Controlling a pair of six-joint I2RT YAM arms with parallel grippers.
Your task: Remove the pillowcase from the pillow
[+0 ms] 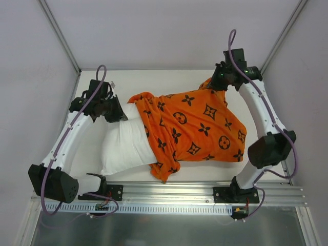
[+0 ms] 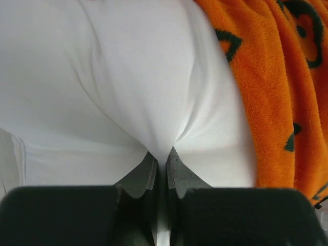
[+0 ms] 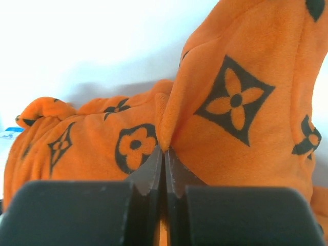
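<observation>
Pillowcase (image 1: 200, 128) lies toward the right edge, over part of the pillow (image 1: 125, 146), whose bare end faces the left edge. The left gripper (image 2: 161, 156) is clenched on the pillow; near the far right corner the right gripper (image 3: 164, 151) pinches the pillowcase.

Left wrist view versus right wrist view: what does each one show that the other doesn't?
Only the left wrist view shows the white pillow, with a fold of it pinched in the left gripper. Only the right wrist view shows the right gripper, which is clamped on a raised fold of the pillowcase. Both views show the pillowcase's orange fabric with dark motifs, and both show a gripper shut tight on cloth.
</observation>
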